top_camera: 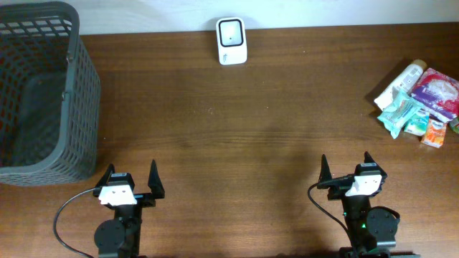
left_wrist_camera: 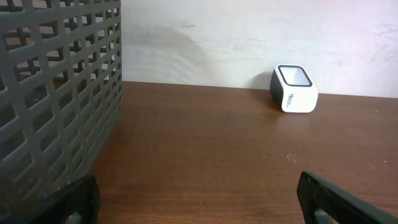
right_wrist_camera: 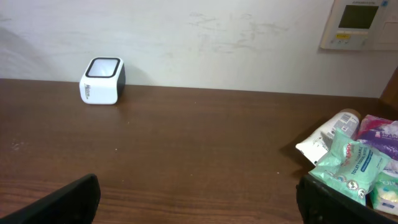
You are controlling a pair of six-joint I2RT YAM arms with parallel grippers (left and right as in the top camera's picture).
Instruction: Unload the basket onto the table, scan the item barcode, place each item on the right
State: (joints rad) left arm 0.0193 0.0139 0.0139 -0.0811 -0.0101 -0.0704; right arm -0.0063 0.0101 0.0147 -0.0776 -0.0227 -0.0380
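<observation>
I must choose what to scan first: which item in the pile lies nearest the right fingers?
The large teal packet, at the front left; the white bottle, purple pouch and orange sachet lie behind it or further right.

wide bare table (top_camera: 237, 136) through the middle, open path from near edge to scanner (top_camera: 232, 41) at the far edge; tall mesh basket (top_camera: 43, 93) blocks the left side, packet pile (top_camera: 422, 104) crowds far right
</observation>
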